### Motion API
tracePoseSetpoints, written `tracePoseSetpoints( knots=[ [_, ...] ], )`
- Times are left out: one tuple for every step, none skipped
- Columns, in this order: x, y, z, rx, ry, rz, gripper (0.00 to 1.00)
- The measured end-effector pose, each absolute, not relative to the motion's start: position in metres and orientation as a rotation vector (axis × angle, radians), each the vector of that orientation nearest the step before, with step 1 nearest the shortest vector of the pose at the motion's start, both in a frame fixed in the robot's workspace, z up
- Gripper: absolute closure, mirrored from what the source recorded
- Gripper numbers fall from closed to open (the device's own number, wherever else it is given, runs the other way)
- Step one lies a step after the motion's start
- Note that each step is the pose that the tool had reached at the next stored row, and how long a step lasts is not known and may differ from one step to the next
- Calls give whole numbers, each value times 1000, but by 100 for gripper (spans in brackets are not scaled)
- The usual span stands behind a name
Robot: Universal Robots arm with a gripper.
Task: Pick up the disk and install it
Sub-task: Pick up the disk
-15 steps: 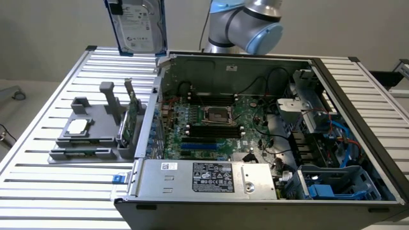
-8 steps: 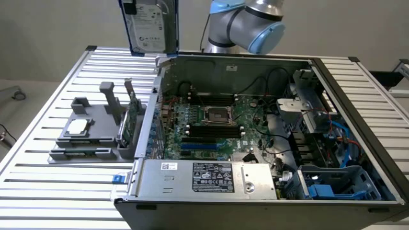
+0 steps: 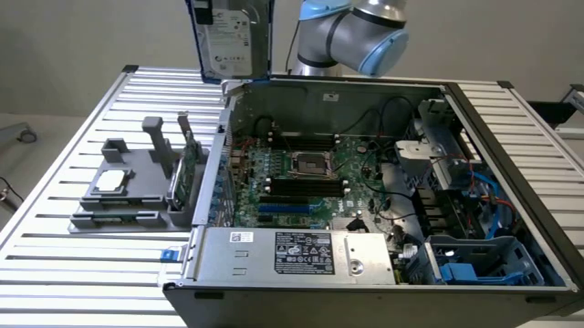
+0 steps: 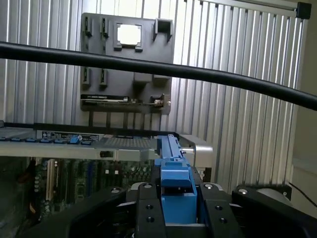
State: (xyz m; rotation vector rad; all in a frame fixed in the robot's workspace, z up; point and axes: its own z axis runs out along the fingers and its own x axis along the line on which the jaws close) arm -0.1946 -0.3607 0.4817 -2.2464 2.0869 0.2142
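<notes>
The disk (image 3: 232,37) is held up high.
It is clamped by the gripper (image 4: 173,206), at 11 o'clock from the case (image 3: 365,305).

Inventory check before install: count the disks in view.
1. The disk is held upright in the pincer above the case, exterior view's top left. More may hide in the blue bay, lower right.

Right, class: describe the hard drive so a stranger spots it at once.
Find the open grey metal computer case on the slatted table. Above its far corner, at the exterior view's left, a flat, white-labelled silver-grey hard drive hangs upright. Its blue plastic frame sets it apart from the green circuit card.
</notes>
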Motion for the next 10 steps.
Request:
tracePoseSetpoints(
  knots=[
    [-191,-363,482,-2246,2087,214,67],
    [-188,-365,482,-2246,2087,214,67],
    [-185,-367,482,-2246,2087,215,67],
    [-182,-369,482,-2246,2087,215,67],
    [-179,-371,482,-2246,2086,215,67],
    [-176,-373,482,-2246,2086,215,67],
    [-173,-375,482,-2246,2086,215,67],
    [-170,-377,482,-2246,2086,215,67],
    [-166,-379,482,-2246,2086,215,67],
    [-163,-381,482,-2246,2086,215,67]
  ],
)
